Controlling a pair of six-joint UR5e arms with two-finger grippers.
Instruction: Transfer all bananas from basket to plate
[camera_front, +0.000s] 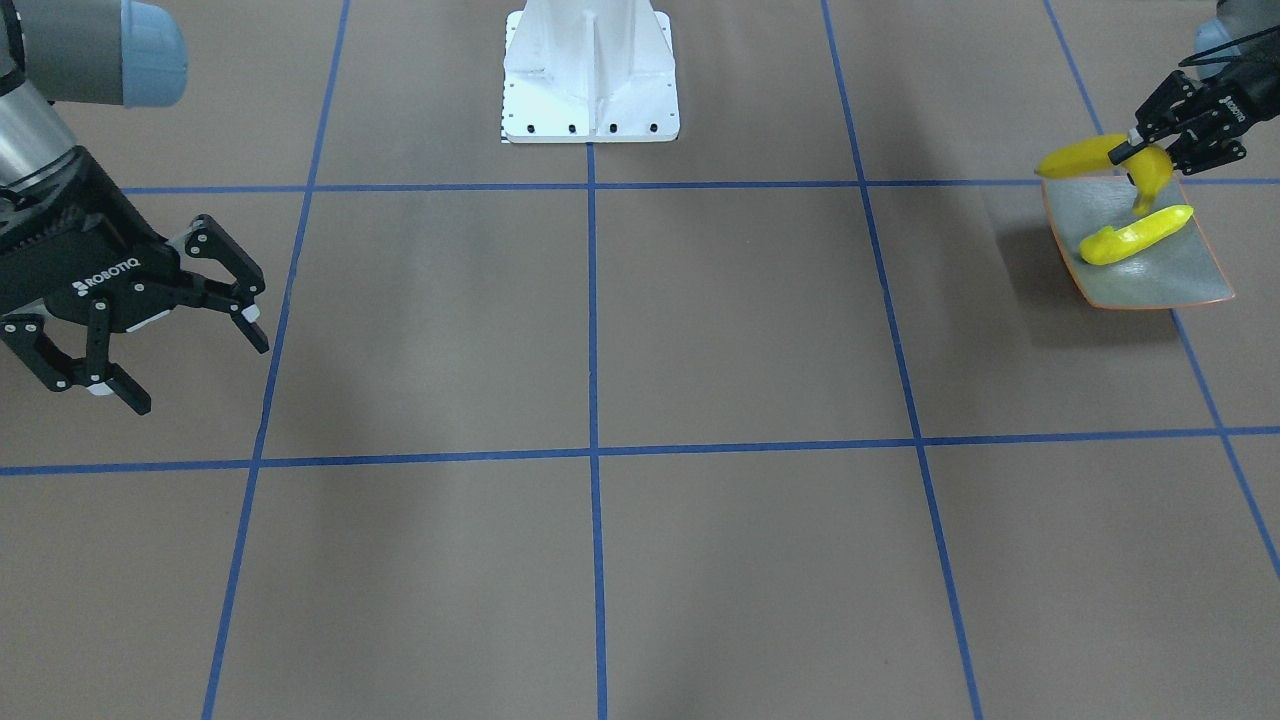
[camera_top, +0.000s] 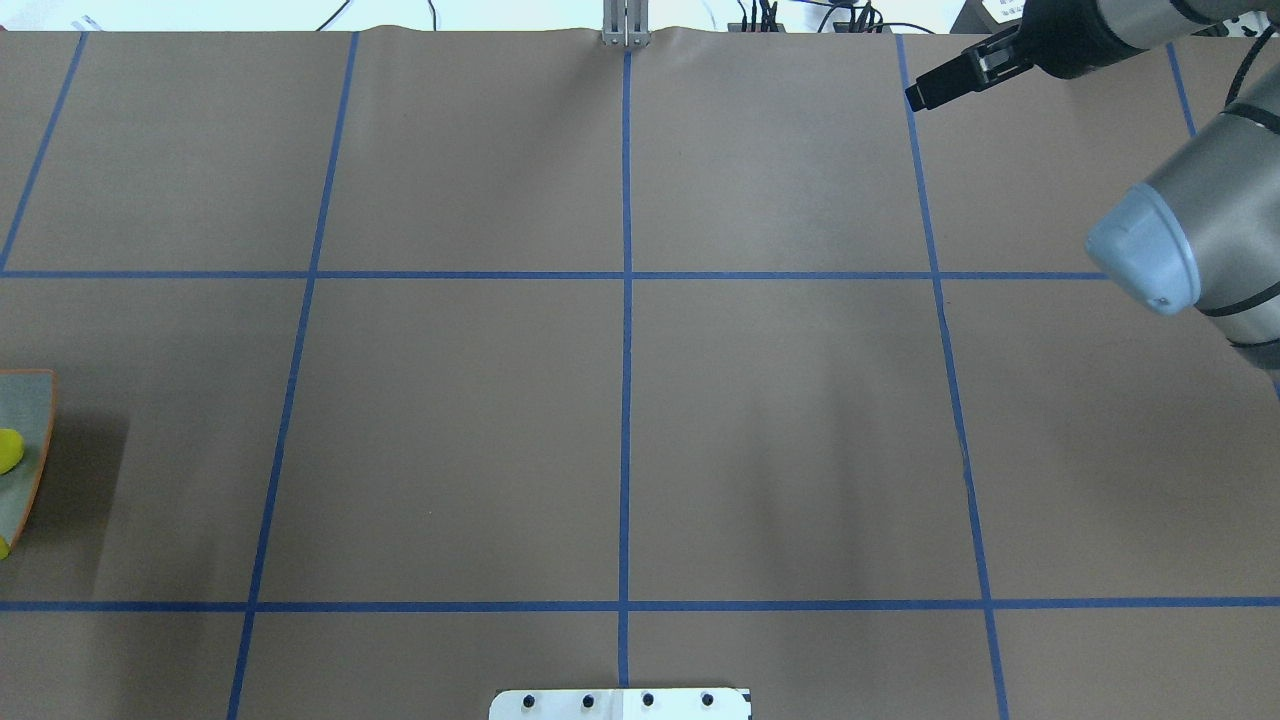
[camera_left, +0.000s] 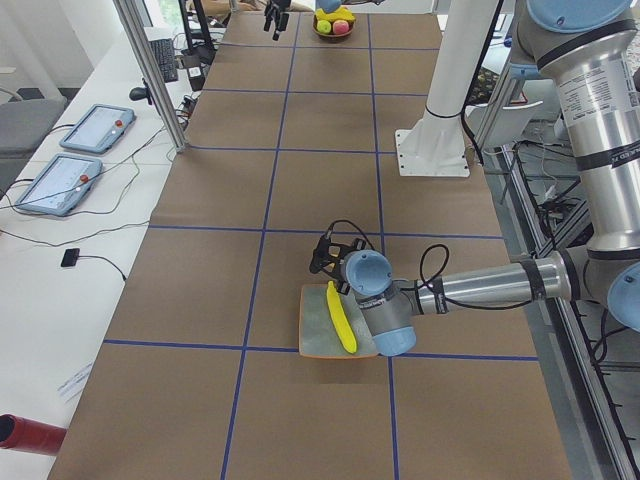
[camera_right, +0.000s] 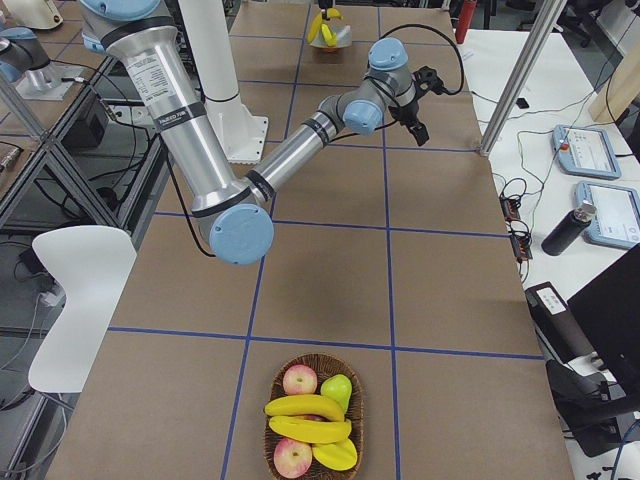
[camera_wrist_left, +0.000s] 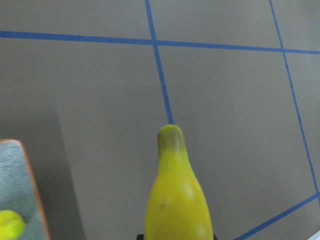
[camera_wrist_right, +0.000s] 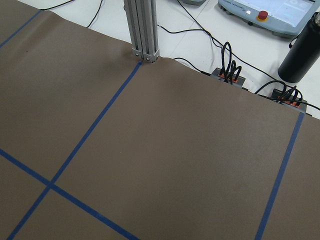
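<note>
Front-facing view: the robot's left gripper (camera_front: 1140, 158) is clamped on a glossy yellow plastic banana (camera_front: 1085, 155), held just above the far edge of a squarish grey-green plate with a thin orange rim (camera_front: 1180, 280). A brighter yellow banana (camera_front: 1135, 235) lies on the plate. The right gripper (camera_front: 200, 372) hangs over the brown paper-covered table (camera_front: 740, 320), fingers spread wide.

Overhead view: only the plate's edge shows, at the left border.

Left-side view: the lying banana rests lengthwise on the plate beneath the near arm's wrist.

Right-side view: an oval woven wicker basket (camera_right: 315, 420) at the table's near end, well apart from the plate, holds two more yellow bananas (camera_right: 308, 418) among red apples (camera_right: 300, 380).

Left wrist view: the held banana's greenish tip points out over the table.

Right wrist view: brown paper and blue tape lines (camera_wrist_right: 95, 127), with a metal post and cables at the table's edge.
</note>
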